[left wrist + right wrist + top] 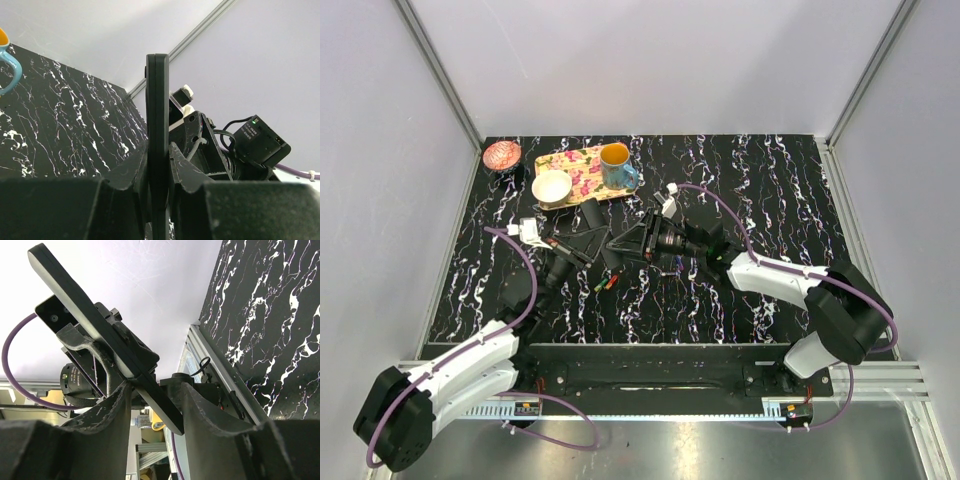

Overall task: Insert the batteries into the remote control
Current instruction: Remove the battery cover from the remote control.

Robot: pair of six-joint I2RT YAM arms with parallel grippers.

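Two arms are meeting over the middle of the table [770, 190], as seen from above. The left gripper [590, 252] and the right gripper [618, 247] are facing each other there, with the remote control [595, 222] raised between them. The batteries [607, 283] are lying loose on the table just beside the grippers, toward its near edge. A floral tray [582, 172] is sitting at the far edge, left of centre.

From the left wrist, the remote control is standing edge-on and upright, and the jaws are pressing on its two flat faces, pinching it.

From the right wrist, the remote control is slanting down from the upper left, and its lower end is sitting between the part-spread jaws. I cannot tell whether they are pressing on it.
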